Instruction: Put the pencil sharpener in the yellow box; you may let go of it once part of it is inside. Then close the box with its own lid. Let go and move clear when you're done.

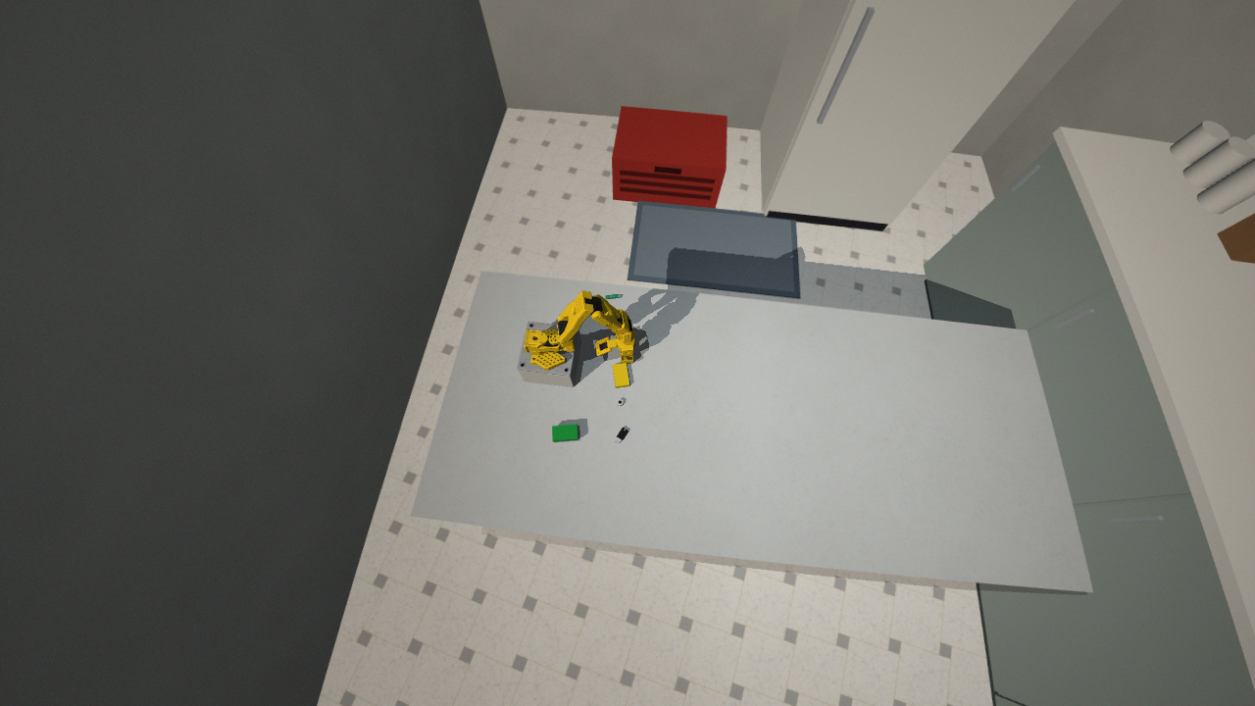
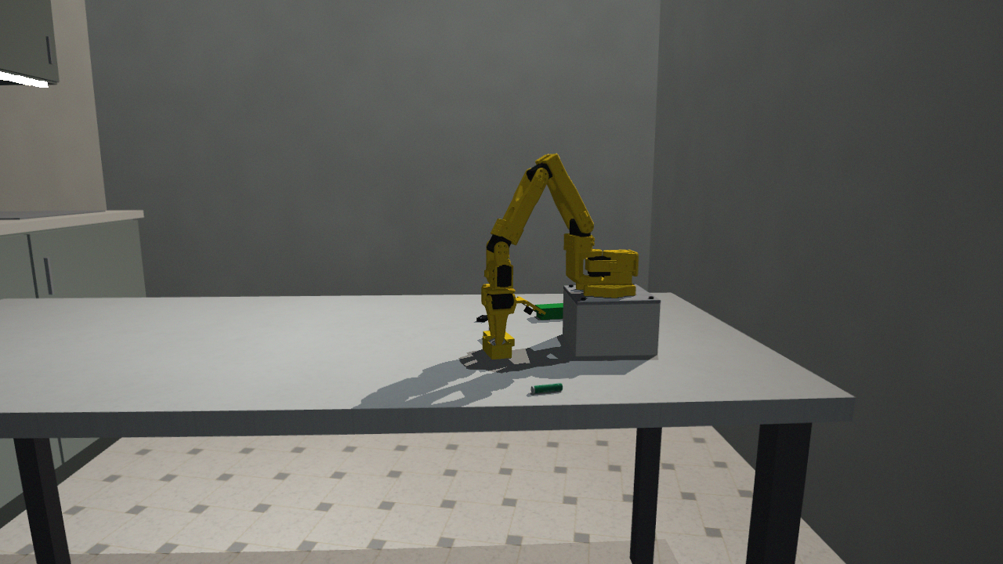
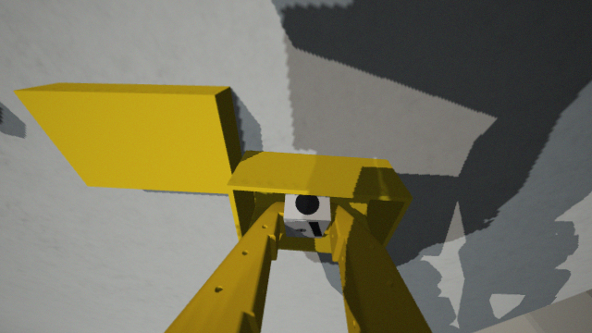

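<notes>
Top view gives the widest look: the grey table (image 1: 789, 456) fills the middle of the room over a tiled floor (image 1: 543, 631), with a red tool chest (image 1: 669, 158) and a dark blue mat (image 1: 715, 250) beyond its far edge; my yellow arm (image 1: 583, 318) folds up from a grey base block (image 1: 545, 372) near the table's left end and bends down to the surface just beside that block. From the exterior view the arm (image 2: 540, 203) makes a sharp peak, its forearm dropping nearly straight down; my tool (image 2: 497, 341) points at the table and reaches into the yellow box (image 2: 497, 348), which stands on the table in the arm's shadow. Wrist view shows the yellow box (image 3: 390, 203) open, its lid (image 3: 134, 139) lying flat to one side and not joined to the box; my tool (image 3: 307, 233) is clamped on the pencil sharpener (image 3: 307, 214), a small white block with a round black hole facing the camera; the sharpener sits between the fingers at the mouth of the box, within its walls. Smaller things lie apart on the table: a green block (image 1: 565, 431), a green cylinder (image 2: 546, 388) near the front edge, a small black item (image 1: 622, 432), and a tiny pale piece (image 1: 620, 401) just past the box.
</notes>
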`<action>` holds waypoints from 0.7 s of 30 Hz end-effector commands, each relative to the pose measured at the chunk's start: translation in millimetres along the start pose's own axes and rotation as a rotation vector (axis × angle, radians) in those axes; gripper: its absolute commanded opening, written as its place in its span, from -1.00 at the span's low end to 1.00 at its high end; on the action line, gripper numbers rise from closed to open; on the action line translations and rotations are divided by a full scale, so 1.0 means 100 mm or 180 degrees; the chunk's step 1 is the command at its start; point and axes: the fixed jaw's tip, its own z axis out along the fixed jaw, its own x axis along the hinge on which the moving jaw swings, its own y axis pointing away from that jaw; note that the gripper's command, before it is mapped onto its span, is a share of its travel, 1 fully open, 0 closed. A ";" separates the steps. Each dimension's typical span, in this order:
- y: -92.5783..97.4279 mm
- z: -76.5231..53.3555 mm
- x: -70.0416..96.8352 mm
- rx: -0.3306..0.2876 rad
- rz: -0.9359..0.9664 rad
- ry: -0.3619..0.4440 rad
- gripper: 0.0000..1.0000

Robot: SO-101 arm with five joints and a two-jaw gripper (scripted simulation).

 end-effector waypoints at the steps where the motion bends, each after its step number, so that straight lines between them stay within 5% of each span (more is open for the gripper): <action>1: 0.01 0.03 0.00 0.0004 0.0001 -0.0008 -0.88; 21: 0.01 0.05 0.00 0.0004 0.0001 -0.0008 -0.88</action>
